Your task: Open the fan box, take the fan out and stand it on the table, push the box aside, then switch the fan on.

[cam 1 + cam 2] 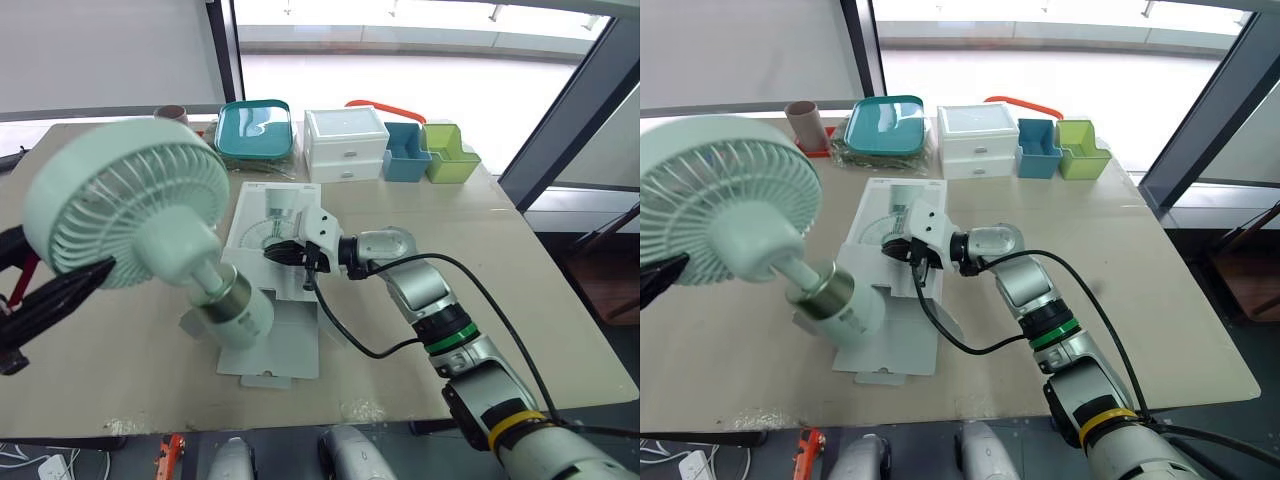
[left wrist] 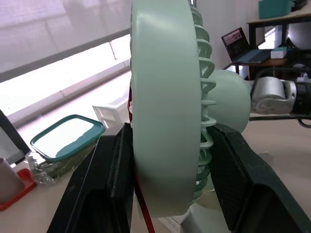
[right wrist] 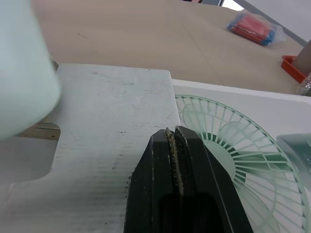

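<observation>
One mint-green fan (image 1: 125,205) fills the left of the head view. It is tilted, its round head clamped between the jaws of the left gripper (image 2: 172,145), its base low over the opened flap of the white fan box (image 1: 272,212). At frame centre the right gripper (image 1: 285,252), jaws together, points at the box's printed top. A white drawer unit (image 1: 345,145) stands along the upper edge of the beige surface (image 1: 490,225).
</observation>
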You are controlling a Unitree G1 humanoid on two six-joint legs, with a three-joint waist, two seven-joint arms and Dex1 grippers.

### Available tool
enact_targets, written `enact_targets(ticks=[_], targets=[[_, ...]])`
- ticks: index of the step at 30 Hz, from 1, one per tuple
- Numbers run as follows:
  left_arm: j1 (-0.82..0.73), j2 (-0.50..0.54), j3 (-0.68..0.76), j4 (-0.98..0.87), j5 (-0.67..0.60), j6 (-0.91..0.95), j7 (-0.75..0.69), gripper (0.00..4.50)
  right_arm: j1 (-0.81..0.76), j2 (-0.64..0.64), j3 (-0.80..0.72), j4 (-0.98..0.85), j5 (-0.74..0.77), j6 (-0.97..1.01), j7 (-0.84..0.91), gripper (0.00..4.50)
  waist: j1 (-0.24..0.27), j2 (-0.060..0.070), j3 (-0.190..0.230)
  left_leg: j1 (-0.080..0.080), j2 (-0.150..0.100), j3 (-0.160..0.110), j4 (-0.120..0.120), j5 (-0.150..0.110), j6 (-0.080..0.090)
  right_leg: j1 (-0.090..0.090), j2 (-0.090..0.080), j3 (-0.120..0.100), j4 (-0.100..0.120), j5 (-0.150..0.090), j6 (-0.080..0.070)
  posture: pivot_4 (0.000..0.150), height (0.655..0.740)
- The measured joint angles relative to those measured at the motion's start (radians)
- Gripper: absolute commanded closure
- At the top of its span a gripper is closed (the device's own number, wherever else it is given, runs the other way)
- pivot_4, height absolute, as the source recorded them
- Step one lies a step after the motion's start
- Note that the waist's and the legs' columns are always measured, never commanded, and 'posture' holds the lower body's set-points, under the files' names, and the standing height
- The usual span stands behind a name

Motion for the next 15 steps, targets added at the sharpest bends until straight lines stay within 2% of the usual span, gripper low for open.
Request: enact_targets(ticks=[6,15], targets=[[-0.063,0.022,0.016,0.073,0.013,0.037,0.046,2.53,0.001,0.000,0.000,-0.004,0.000,0.005,0.000,4.50,-0.001,0.000,0.000,0.000,0.000,0.000,0.000,0.000,0.000,0.000,0.000,0.000,0.000,0.000,0.000,0.150,0.7400],[-0.102,-0.020,0.012,0.162,0.171,0.042,0.043,2.53,0.003,0.001,0.000,-0.011,0.000,0.011,-0.002,4.50,-0.001,-0.001,0.000,0.000,0.000,0.000,-0.001,0.000,0.000,0.000,0.000,0.000,0.000,0.000,0.000,0.150,0.7400]])
